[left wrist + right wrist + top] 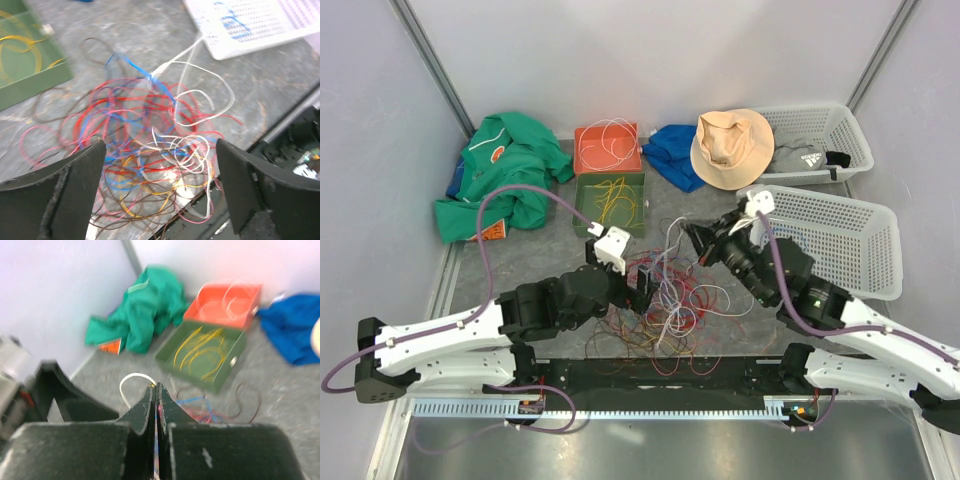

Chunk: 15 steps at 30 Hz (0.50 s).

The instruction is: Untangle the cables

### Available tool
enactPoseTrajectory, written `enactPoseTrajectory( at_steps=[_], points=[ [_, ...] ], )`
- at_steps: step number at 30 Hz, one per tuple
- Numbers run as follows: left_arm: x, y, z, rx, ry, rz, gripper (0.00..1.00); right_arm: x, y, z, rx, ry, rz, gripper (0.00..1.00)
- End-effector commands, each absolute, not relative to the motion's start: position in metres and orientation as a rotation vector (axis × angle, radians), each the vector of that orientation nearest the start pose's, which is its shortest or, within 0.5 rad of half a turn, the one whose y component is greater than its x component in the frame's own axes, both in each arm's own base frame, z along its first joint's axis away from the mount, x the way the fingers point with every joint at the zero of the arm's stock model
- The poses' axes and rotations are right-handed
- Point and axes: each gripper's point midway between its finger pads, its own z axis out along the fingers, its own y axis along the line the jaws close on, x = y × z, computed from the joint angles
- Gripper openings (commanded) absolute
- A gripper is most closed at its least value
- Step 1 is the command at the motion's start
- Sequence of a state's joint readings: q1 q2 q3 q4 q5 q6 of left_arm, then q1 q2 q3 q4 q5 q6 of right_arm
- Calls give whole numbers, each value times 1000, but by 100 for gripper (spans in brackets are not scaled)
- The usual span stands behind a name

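On the bench [665, 203]: the cables [662, 305] lie in one loose tangle near the front edge, between my two arms.
Cable colours: my left wrist view shows red, blue, white, orange, pink and brown strands looped over one another. The white loops sit on top, towards the right of the heap.
Left gripper [642, 290]: my left gripper is open with its jaws spread wide and holds nothing. It hangs high over the left part of the tangle.
Left wrist view: one of my fingers [75, 190] stands at each side, and the heap of cables [150, 145] fills the gap between them.
Right gripper [692, 238]: my right gripper is closed, jaws pressed together, raised at the far right edge of the tangle.
Right grip: a white strand [131, 382] curls out from my closed tips, and from above white strands rise from the heap to them. It looks pinched.
Green tray [610, 232]: sits just beyond the tangle with yellow strands inside.
Orange tray [588, 160]: sits behind the green tray, touching it, with a white coil inside.
Green garment [505, 170]: bunched at the far left by the wall.
Blue cloth [670, 152]: lies right of the orange tray, partly under the hat [730, 150].
White baskets: the far basket [815, 125] is right of the hat. The near basket [850, 240] is beside my right arm.
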<state>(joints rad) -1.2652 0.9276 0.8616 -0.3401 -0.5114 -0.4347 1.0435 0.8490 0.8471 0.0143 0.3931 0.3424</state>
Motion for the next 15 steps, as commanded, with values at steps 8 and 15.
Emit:
enactPoseTrajectory(
  at_steps=[8, 15],
  points=[
    [179, -216, 249, 149, 1890, -510, 100, 218, 203, 424, -130, 1518, 616, 0],
    [183, -219, 279, 153, 1643, -646, 100, 203, 202, 479, -119, 1443, 754, 0]
  ],
)
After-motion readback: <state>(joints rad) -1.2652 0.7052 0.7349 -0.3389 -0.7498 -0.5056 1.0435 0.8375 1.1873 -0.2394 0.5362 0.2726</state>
